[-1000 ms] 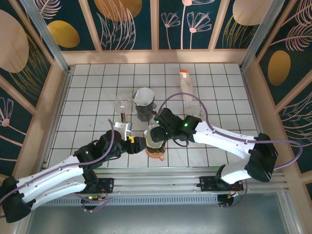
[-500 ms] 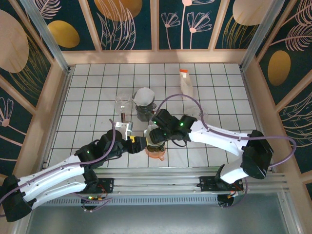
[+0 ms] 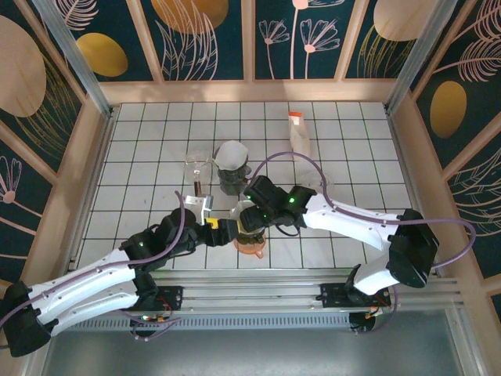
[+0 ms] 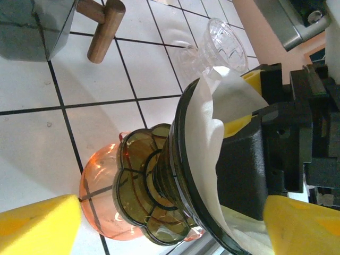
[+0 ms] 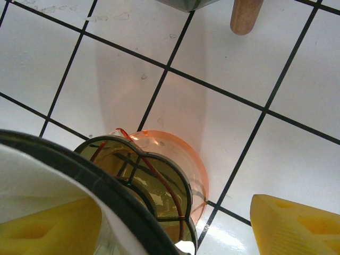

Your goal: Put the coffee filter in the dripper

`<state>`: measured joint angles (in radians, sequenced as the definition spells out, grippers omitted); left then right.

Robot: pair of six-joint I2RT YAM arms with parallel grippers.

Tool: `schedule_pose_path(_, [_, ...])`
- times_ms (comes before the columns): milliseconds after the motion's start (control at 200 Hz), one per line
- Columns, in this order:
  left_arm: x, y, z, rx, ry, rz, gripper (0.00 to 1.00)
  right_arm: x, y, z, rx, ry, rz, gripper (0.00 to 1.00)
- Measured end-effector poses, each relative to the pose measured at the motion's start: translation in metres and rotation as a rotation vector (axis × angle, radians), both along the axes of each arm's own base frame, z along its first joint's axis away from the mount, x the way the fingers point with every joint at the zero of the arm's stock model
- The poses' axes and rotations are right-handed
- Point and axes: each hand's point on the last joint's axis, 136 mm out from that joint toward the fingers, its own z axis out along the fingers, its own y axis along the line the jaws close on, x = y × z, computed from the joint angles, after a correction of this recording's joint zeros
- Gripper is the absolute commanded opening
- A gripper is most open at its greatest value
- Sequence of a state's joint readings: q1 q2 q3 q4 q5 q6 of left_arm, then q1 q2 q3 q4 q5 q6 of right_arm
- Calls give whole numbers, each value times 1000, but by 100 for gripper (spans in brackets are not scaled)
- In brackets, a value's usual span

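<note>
Left wrist view: jaws apart around the dripper [image 4: 151,183]
The left gripper [image 4: 170,223] is open, a yellow finger on either side of the dark dripper. The white coffee filter [image 4: 204,133] lies inside its cone. The right gripper [image 5: 170,212] is also spread, with one finger against the filter inside the rim. The dripper sits on an orange cup [image 4: 95,194].

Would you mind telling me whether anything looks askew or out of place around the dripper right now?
The coffee filter sits unevenly in the dripper: in the left wrist view one flap stands creased well past the dark rim, instead of lying flat against the wall.
</note>
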<state>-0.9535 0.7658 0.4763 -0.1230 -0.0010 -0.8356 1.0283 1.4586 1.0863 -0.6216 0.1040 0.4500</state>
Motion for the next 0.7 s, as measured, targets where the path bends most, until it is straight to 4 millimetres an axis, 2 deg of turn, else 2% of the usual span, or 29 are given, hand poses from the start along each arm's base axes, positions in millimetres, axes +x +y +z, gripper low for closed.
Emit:
schedule_pose_path(140, [2,3,8,-19,-21,17,96,0,0,0,0,0,0,74])
schedule_pose_path(235, [6,8,11,-25,-34,40,91,0,0,-1,2,-1,0,74])
schedule_pose_path(340, [10,9,10,-17,-34,51,87,0,0,-3,5,-3,0,74])
schedule_pose_path(700, [11,8,3,4,-19,53,87,0,0,-8,8,-4,-1,74])
